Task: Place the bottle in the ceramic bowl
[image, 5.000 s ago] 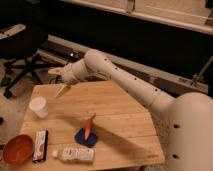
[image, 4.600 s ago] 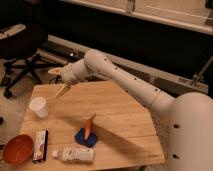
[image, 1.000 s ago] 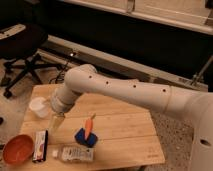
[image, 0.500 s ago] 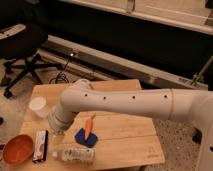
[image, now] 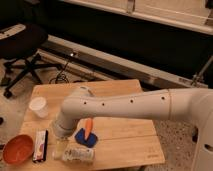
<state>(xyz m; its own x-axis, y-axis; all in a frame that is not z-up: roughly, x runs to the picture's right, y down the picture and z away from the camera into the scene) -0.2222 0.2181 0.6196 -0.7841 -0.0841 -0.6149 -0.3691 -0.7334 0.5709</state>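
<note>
The bottle (image: 80,154) lies on its side near the table's front edge, clear with a pale label. The orange-red ceramic bowl (image: 18,149) sits at the front left corner, off to the bottle's left. My gripper (image: 60,148) hangs from the white arm (image: 125,104) and points down at the table, well above the bottle's left end.
A flat black-and-white box (image: 40,146) lies between bowl and bottle. A white cup (image: 38,107) stands at the left. A dark blue holder (image: 86,137) with an orange object (image: 88,126) in it sits behind the bottle. An office chair (image: 22,42) stands beyond the wooden table (image: 130,142).
The arm has swung from the table's far left side down toward the front, bringing my gripper well above the bottle's left end. The objects have not moved.
</note>
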